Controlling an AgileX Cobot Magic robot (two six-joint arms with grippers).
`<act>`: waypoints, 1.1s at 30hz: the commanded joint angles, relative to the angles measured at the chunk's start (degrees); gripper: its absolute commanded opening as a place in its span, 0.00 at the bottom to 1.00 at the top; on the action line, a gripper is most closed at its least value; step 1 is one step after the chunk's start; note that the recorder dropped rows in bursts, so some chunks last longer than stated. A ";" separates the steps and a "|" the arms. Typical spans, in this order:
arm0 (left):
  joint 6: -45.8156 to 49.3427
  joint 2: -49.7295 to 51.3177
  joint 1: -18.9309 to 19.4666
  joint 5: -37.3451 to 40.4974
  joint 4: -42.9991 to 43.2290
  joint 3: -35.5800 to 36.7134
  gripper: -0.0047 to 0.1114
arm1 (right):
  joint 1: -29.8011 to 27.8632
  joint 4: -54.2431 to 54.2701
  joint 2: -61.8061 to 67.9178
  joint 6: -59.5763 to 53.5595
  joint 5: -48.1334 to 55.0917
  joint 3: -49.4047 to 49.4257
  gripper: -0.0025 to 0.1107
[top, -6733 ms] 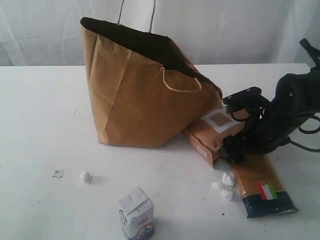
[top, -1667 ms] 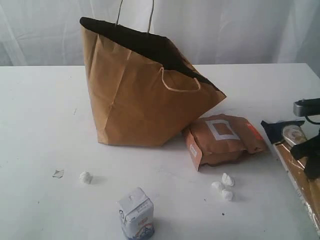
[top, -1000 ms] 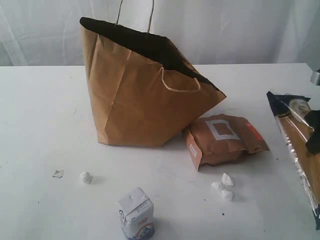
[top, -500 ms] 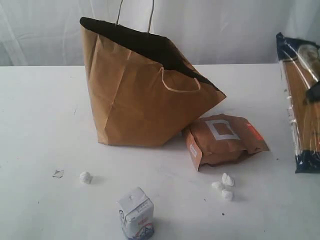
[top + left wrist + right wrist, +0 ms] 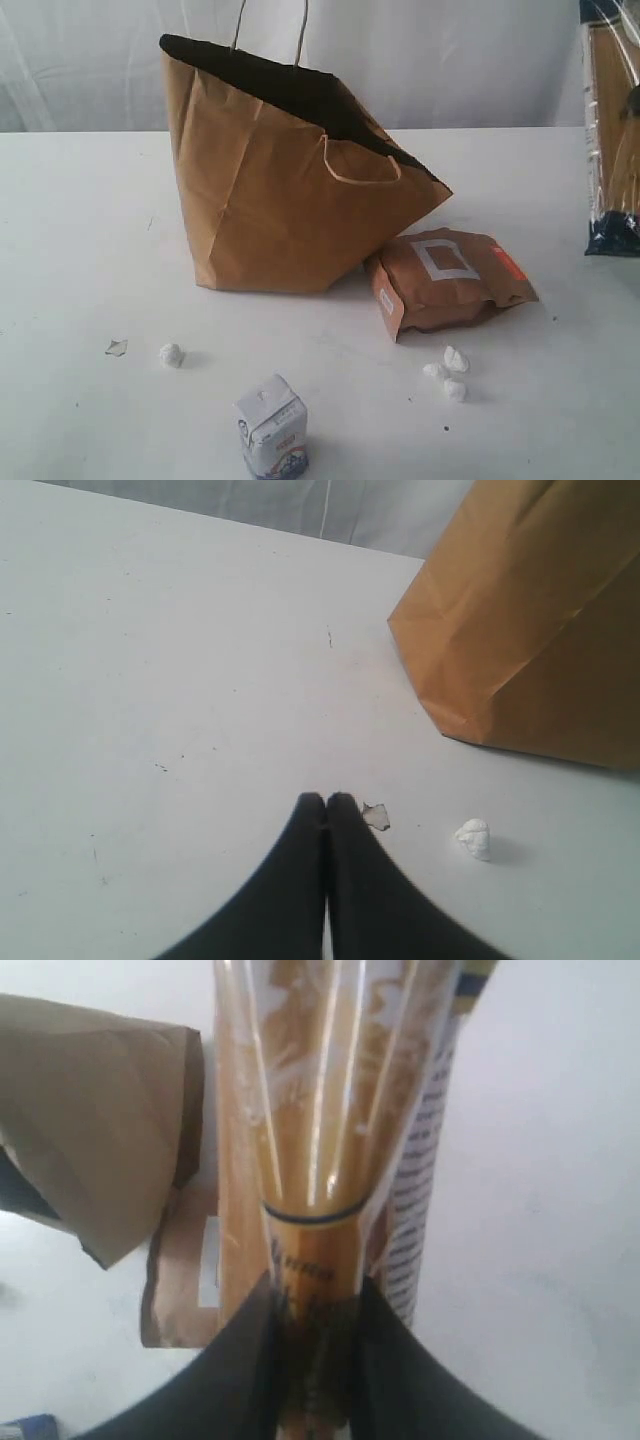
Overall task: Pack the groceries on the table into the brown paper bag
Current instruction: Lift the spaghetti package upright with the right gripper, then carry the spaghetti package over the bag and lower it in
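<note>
White tabletop (image 5: 80,250) fills the exterior view, with a pale curtain (image 5: 450,60) behind it. Near the middle, the brown paper bag (image 5: 280,200) stands tilted, its dark mouth open and facing up and toward my right arm's side. My right gripper (image 5: 318,1310) is clamped on the long pasta packet (image 5: 612,130), which hangs upright in the air at the right edge of the exterior view, clear of the table and well apart from the bag's mouth. My left gripper (image 5: 326,805) has its fingers pressed together on nothing, well above the table and short of a small scrap (image 5: 376,816) and a white paper wad (image 5: 474,838). The brown white-square pouch (image 5: 450,280) lies flat at the bag's foot, touching it or nearly so. The small white carton (image 5: 272,425) stands alone near the front edge. I see no jars anywhere on the table; I cannot tell whether any are inside the bag. By my judgement, at least 3 items are left to pack: pasta, pouch and carton.
</note>
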 commanded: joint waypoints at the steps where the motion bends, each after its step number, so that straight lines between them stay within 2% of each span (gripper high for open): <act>1: -0.21 -0.08 0.17 0.01 -0.24 0.19 0.04 | -0.18 12.76 -1.18 1.24 -0.27 -3.54 0.02; 6: -0.21 -0.08 0.17 0.01 -0.24 0.19 0.04 | -0.18 27.18 -1.18 1.24 -0.27 -8.37 0.02; 12: -0.21 -0.08 0.17 0.01 -0.24 0.19 0.04 | -0.18 32.33 -1.18 2.96 -0.27 -13.85 0.02; 16: -0.21 -0.08 0.17 0.01 -0.24 0.19 0.04 | 1.30 42.48 -1.18 1.83 -0.27 -14.28 0.02; 24: -0.21 -0.08 0.17 0.01 -0.24 0.19 0.04 | 12.14 43.94 -0.12 0.47 -0.27 -14.28 0.02; 29: -0.21 -0.08 0.17 0.01 -0.24 0.19 0.04 | 19.45 44.18 0.69 -5.73 -0.27 -14.28 0.02; 33: -0.21 -0.08 0.17 0.01 -0.24 0.19 0.04 | 24.49 44.18 0.94 -8.76 -5.02 -14.28 0.02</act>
